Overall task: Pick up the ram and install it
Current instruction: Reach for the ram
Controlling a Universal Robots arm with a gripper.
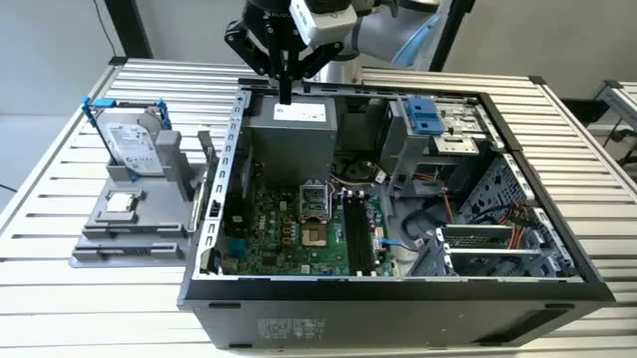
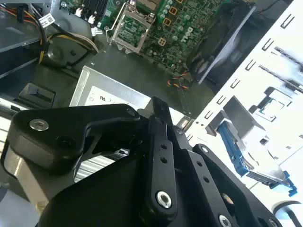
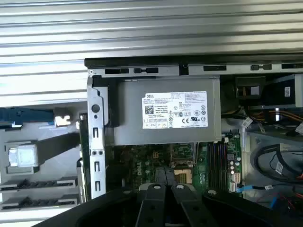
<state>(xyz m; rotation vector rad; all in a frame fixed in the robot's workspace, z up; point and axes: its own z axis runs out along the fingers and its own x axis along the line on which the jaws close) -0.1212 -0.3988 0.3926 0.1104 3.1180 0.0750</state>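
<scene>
My gripper (image 1: 286, 71) hangs over the back edge of the open computer case (image 1: 214, 224), above the power supply. Its fingers (image 3: 151, 201) are shut on the ram (image 1: 286, 91), which shows edge-on as a thin dark stick pointing down from the fingertips. In the first wrist view the ram (image 3: 164, 174) is a dark sliver between the fingers, over the motherboard. The motherboard's long black slots (image 1: 356, 231) lie toward the case's front, beside the processor socket (image 1: 313, 200); they also show in the first wrist view as the slots (image 3: 215, 161).
The grey power supply (image 1: 289, 130) with a white label sits right under the gripper. A grey holder (image 1: 130, 231) on the exterior view's left carries a hard drive (image 1: 134, 145) and a small square processor chip (image 1: 121, 201). A drive cage with a blue latch (image 1: 428, 115) and loose cables (image 1: 478, 216) occupy the case's other side.
</scene>
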